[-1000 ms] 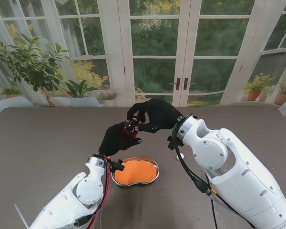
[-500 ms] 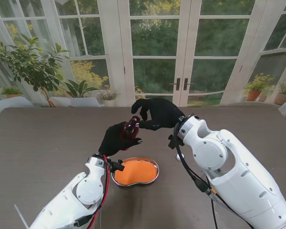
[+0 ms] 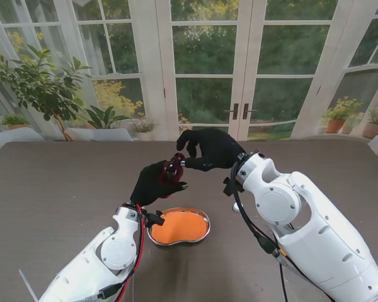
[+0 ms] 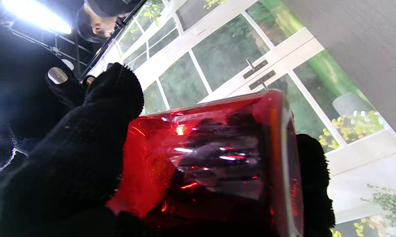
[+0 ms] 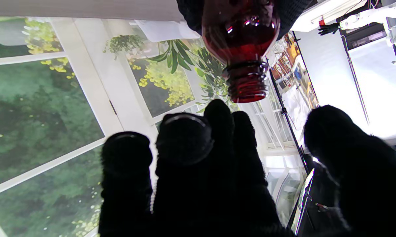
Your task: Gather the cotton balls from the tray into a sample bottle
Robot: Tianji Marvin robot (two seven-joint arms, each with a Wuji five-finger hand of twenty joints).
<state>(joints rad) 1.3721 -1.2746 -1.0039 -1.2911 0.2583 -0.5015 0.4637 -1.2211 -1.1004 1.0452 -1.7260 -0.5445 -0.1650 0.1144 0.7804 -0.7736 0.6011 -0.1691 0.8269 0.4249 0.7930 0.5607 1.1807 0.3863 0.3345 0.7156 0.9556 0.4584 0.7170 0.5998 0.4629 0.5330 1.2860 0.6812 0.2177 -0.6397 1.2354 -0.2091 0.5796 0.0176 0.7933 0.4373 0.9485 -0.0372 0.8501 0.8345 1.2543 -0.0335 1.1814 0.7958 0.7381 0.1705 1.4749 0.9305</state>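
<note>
Right hand (image 3: 209, 148) has drawn back from the bottle (image 3: 172, 168) (slightly).

**Your robot's body: white arms, black gloved hands**

You see two glossy white arms rising from the lower corners of the stand view, each built of rounded shells with circular joint caps. Your left arm (image 3: 104, 261) carries a red cable and a black one along its wrist. Your right arm (image 3: 309, 229), lower right, trails black cables with an orange tag. Both the left hand (image 3: 152, 182) and right hand (image 3: 209, 150) wear black knit gloves, fuzzy up close.
</note>
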